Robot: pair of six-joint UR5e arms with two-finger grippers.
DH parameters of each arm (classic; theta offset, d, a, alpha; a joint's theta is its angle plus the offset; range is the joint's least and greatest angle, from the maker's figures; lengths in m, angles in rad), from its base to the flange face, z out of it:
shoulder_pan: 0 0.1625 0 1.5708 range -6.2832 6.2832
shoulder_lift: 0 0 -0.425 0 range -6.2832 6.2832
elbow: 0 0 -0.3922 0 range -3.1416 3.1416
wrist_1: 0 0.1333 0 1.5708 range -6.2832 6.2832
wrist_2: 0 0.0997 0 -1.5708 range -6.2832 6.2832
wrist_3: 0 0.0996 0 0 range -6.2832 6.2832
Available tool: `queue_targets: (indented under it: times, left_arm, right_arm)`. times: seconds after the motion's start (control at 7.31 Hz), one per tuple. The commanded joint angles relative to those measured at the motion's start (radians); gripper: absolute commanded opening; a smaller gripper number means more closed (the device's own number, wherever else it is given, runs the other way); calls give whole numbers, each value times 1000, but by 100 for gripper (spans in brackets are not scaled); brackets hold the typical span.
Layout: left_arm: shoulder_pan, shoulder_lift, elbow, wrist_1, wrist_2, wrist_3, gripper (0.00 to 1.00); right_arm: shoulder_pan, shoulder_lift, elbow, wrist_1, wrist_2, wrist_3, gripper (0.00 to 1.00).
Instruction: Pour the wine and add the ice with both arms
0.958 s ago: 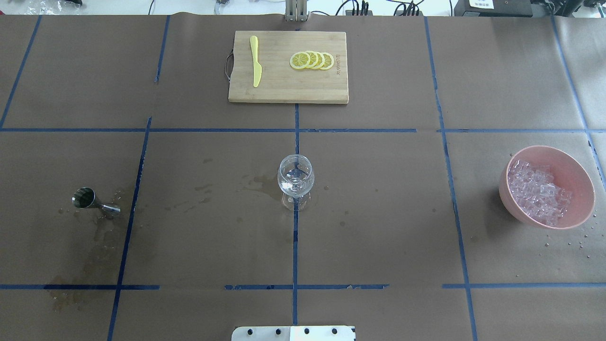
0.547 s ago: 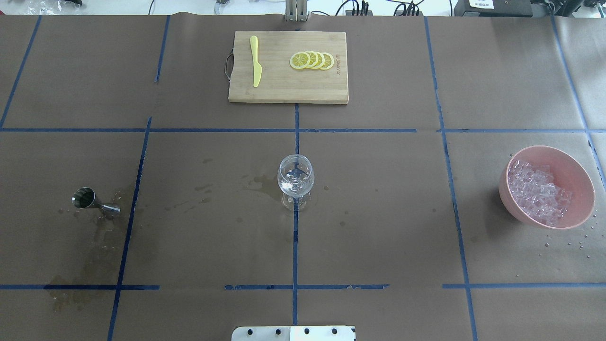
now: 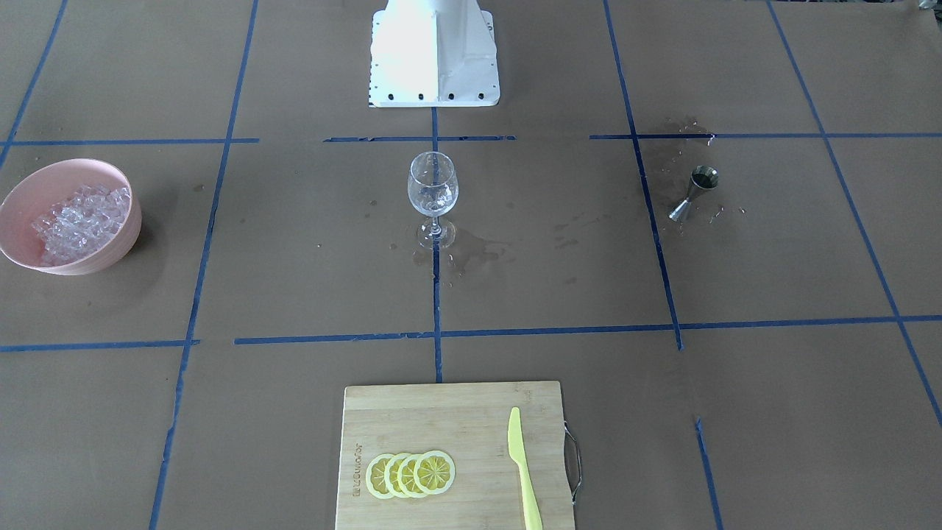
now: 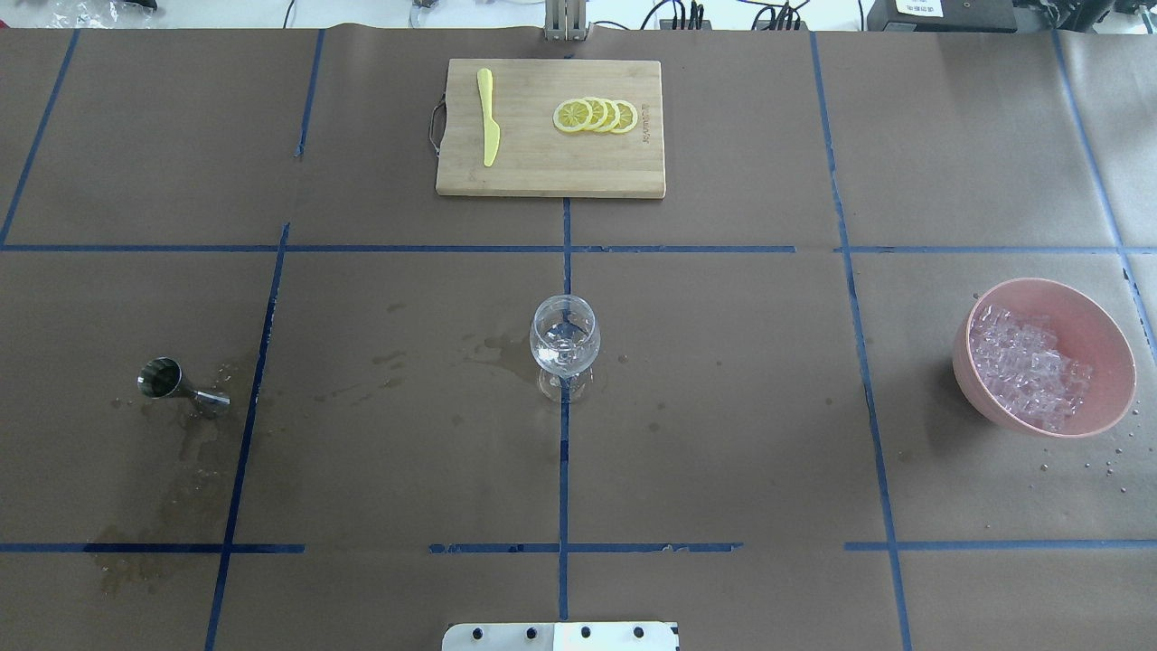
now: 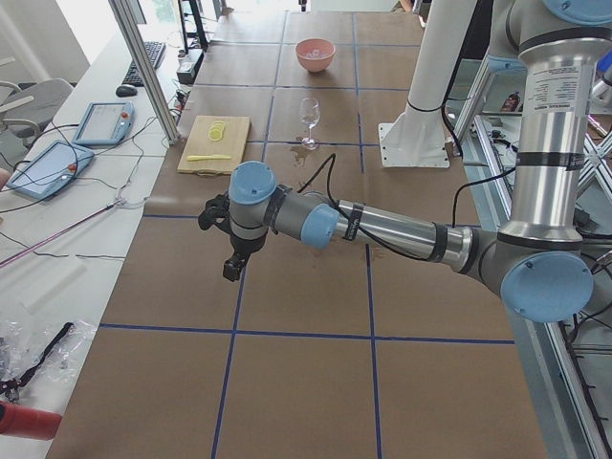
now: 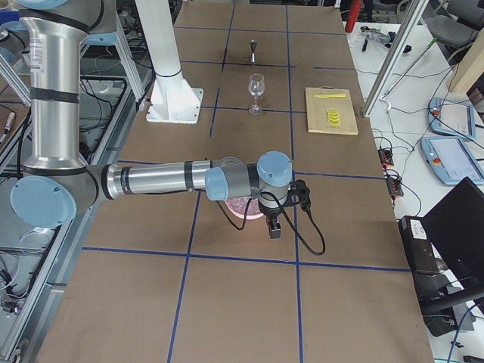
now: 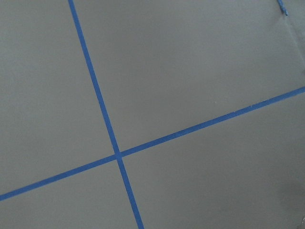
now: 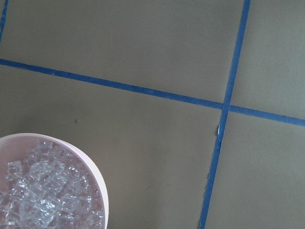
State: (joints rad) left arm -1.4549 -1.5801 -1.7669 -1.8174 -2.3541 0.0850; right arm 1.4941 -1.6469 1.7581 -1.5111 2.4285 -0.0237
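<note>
A clear wine glass (image 4: 564,344) stands upright at the table's middle, with something glassy glinting in its bowl. Far to the left stands a steel jigger (image 4: 163,378), dark inside; whether wine is in it I cannot tell. At the right, a pink bowl (image 4: 1101,333) holds a heap of ice (image 4: 1026,366), also seen in the right wrist view as ice (image 8: 43,191). My left gripper (image 5: 232,263) hangs above bare paper, well short of the jigger. My right gripper (image 6: 274,227) hovers beside the bowl. Whether either is open or shut, I cannot tell.
A wooden cutting board (image 4: 550,172) at the far side carries lemon slices (image 4: 596,115) and a yellow knife (image 4: 488,116). Wet stains (image 4: 194,452) darken the paper near the jigger and around the glass. Droplets (image 4: 1098,466) dot the paper by the bowl. The white base block (image 4: 560,636) sits at the near edge.
</note>
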Motion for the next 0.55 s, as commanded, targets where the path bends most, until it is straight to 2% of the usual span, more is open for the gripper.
queue_targets:
  times: [0.0,0.27,0.41]
  left_arm:
    - [149,9,33,-331,83,-165,100]
    - [322,117,30,-736,335,-461,100]
    - [385,190,32,-917,370,-625,100]
  right_arm:
    - [-14,1,-3,9,60,1,100]
    - [-20,6,-3,9,58,1,100]
    - [-23,10,-3,9,58,1,100]
